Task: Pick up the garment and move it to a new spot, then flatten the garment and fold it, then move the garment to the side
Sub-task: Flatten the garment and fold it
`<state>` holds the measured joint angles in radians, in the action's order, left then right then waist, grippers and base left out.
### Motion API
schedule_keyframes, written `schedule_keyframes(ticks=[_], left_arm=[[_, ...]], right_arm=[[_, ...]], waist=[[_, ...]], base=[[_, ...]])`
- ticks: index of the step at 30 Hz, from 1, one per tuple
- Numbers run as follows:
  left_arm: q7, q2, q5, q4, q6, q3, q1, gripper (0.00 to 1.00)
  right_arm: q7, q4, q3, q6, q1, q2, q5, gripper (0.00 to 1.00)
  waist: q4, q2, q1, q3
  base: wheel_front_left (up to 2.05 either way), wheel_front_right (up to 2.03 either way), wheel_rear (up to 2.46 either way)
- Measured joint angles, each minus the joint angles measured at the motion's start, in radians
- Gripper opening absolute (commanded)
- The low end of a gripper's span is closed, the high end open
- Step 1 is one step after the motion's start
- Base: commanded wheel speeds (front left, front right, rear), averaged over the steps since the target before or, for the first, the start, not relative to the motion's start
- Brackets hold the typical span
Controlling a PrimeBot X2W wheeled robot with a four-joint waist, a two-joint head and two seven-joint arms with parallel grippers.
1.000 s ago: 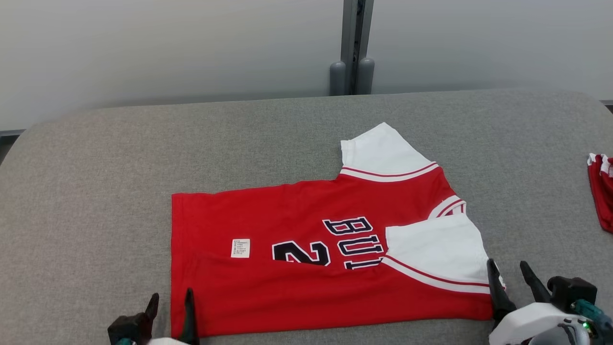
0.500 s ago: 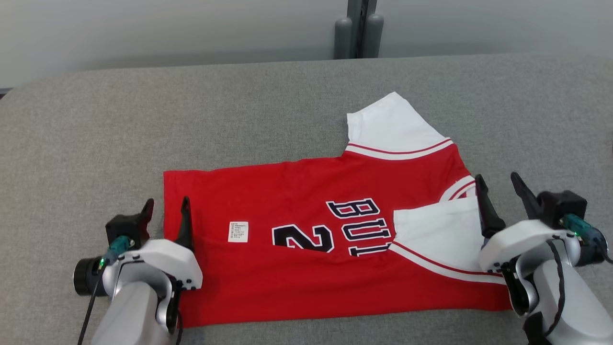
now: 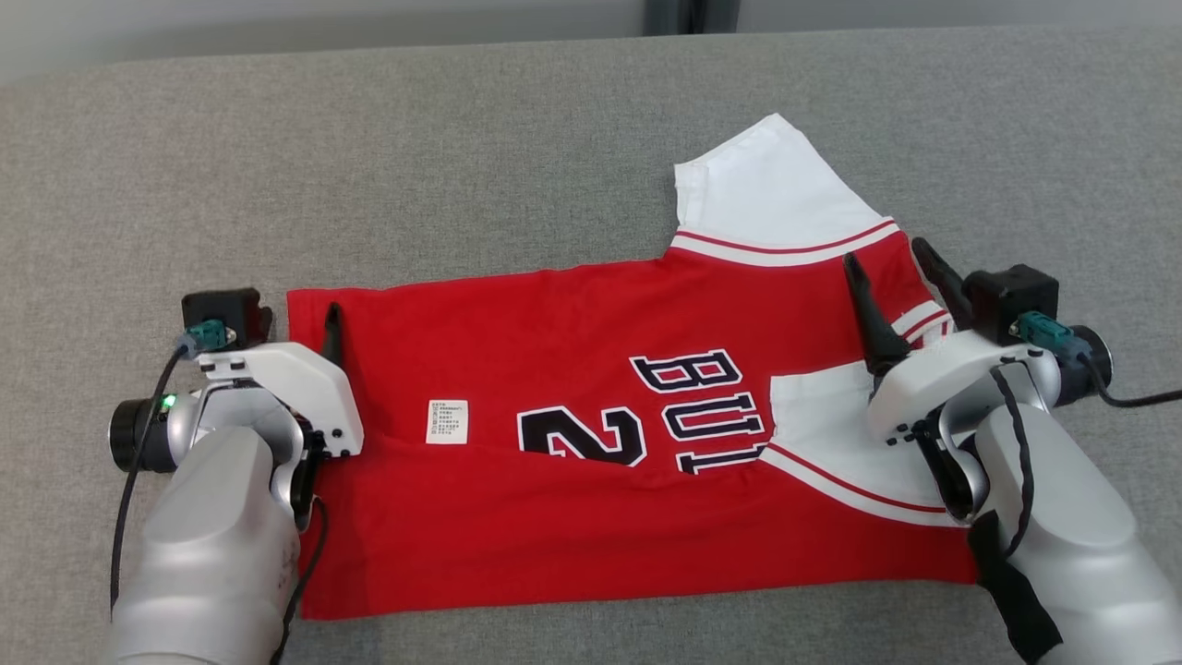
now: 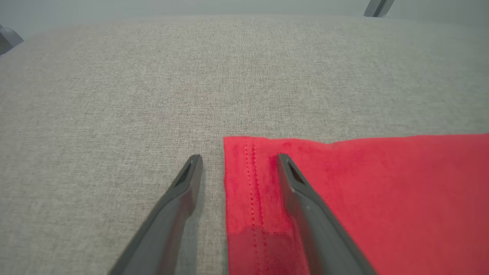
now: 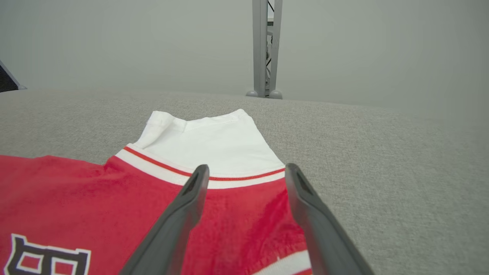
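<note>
The garment [image 3: 591, 443] is a red jersey with white sleeves and dark lettering, lying flat on the grey cloth-covered table [image 3: 462, 139]. Its near sleeve is folded in over the chest, and the far sleeve [image 5: 206, 145] points away. My left gripper [image 3: 295, 323] is open at the hem's far left corner. In the left wrist view it [image 4: 238, 162] straddles the stitched hem edge [image 4: 244, 183], one finger over the table and one over red cloth. My right gripper [image 3: 885, 257] is open above the far shoulder, and its wrist view places it [image 5: 247, 170] just short of the striped sleeve seam.
A grey metal post [image 5: 263, 46] stands behind the table's far edge against a pale wall. Bare grey table surface [image 4: 114, 76] stretches to the left of the hem and beyond the far sleeve. A black cable [image 3: 1136, 399] trails from my right wrist.
The head camera has tipped down towards the table. Both arms have reached forward along the garment's ends, the left to the hem's far corner, the right to the far shoulder. Both stay open.
</note>
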<state>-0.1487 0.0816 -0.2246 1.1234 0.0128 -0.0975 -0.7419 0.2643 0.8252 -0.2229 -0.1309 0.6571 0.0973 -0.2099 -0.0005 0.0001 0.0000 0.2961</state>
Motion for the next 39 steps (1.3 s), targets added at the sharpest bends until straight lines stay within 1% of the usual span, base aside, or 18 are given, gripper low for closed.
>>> schedule_keyframes(ticks=[5,6,7,8,9,10,14,17,21,24,27,31,36,37,38,39], left_arm=[[0.053,0.004,-0.002,0.056,-0.022,-0.018,-0.066,1.0],[0.063,0.005,0.003,0.064,-0.028,-0.025,-0.078,0.98],[0.074,0.004,0.004,0.073,-0.031,-0.03,-0.089,0.81],[0.078,0.002,0.005,0.079,-0.036,-0.038,-0.098,0.68],[0.078,0.002,0.015,0.082,-0.039,-0.049,-0.106,0.28],[0.078,0.0,0.017,0.085,-0.042,-0.055,-0.112,0.0],[0.063,-0.016,0.022,0.088,-0.055,-0.081,-0.132,0.0],[0.037,-0.028,0.026,0.086,-0.057,-0.102,-0.146,0.0],[0.008,-0.036,0.026,0.078,-0.067,-0.132,-0.163,0.0],[-0.004,-0.037,-0.009,0.053,-0.087,-0.173,-0.167,0.0],[-0.007,-0.037,-0.063,0.014,-0.095,-0.231,-0.166,0.0],[-0.004,-0.036,-0.138,-0.045,-0.08,-0.317,-0.16,0.0],[0.003,-0.032,-0.224,-0.104,-0.037,-0.411,-0.153,0.0],[0.003,-0.032,-0.239,-0.112,-0.03,-0.428,-0.153,0.0],[0.003,-0.032,-0.254,-0.119,-0.024,-0.444,-0.153,0.0],[0.003,-0.032,-0.254,-0.119,-0.024,-0.444,-0.153,0.0]], right_arm=[[0.0,0.049,-0.046,0.0,0.072,0.006,-0.013,1.0],[-0.001,0.065,-0.054,0.0,0.09,0.01,-0.021,1.0],[-0.009,0.078,-0.062,0.0,0.109,0.016,-0.025,1.0],[-0.019,0.094,-0.073,0.0,0.131,0.022,-0.03,1.0],[-0.03,0.107,-0.081,0.0,0.153,0.027,-0.034,1.0],[-0.038,0.12,-0.086,0.0,0.176,0.031,-0.042,1.0],[-0.083,0.172,-0.106,0.0,0.276,0.066,-0.06,1.0],[-0.14,0.219,-0.119,0.0,0.335,0.085,-0.076,1.0],[-0.217,0.288,-0.131,0.0,0.415,0.127,-0.083,1.0],[-0.264,0.33,-0.136,0.0,0.452,0.144,-0.095,1.0],[-0.299,0.351,-0.154,0.0,0.482,0.144,-0.111,1.0],[-0.334,0.373,-0.174,0.0,0.52,0.16,-0.134,1.0],[-0.379,0.406,-0.186,0.0,0.554,0.176,-0.142,1.0],[-0.38,0.409,-0.188,0.0,0.559,0.177,-0.145,0.91],[-0.381,0.41,-0.19,0.0,0.564,0.178,-0.146,0.78],[-0.381,0.41,-0.19,0.0,0.564,0.178,-0.146,0.78]], waist=[[0.009,-0.0001,0.0,0.025],[0.012,0.0,0.0,0.03],[0.015,0.0,0.0,0.035],[0.019,0.0,0.0,0.039],[0.023,0.0,0.0,0.044],[0.027,0.0,0.0,0.048],[0.051,0.0,0.0,0.067],[0.076,0.0,0.0,0.083],[0.117,0.0,0.0,0.107],[0.151,0.0,0.0,0.124],[0.181,0.0,0.0,0.14],[0.212,0.0,0.0,0.161],[0.235,0.0,0.0,0.187],[0.238,0.0,0.0,0.19],[0.241,0.0,0.0,0.194],[0.241,0.0,0.0,0.194]], base=[[0.0,0.0,0.0],[0.0,0.0,0.0],[0.0,0.0,0.0],[0.0,0.0,0.0],[0.0,0.0,0.0],[0.0,0.0,0.0],[0.0,0.0,0.0],[0.0,0.0,0.0],[0.0,0.0,0.0],[0.0,0.0,0.0],[0.0,0.0,0.0],[0.0,0.0,0.0],[0.0,0.0,0.0],[0.0,0.0,0.0],[0.0,0.0,0.0],[0.0,0.0,0.0]])
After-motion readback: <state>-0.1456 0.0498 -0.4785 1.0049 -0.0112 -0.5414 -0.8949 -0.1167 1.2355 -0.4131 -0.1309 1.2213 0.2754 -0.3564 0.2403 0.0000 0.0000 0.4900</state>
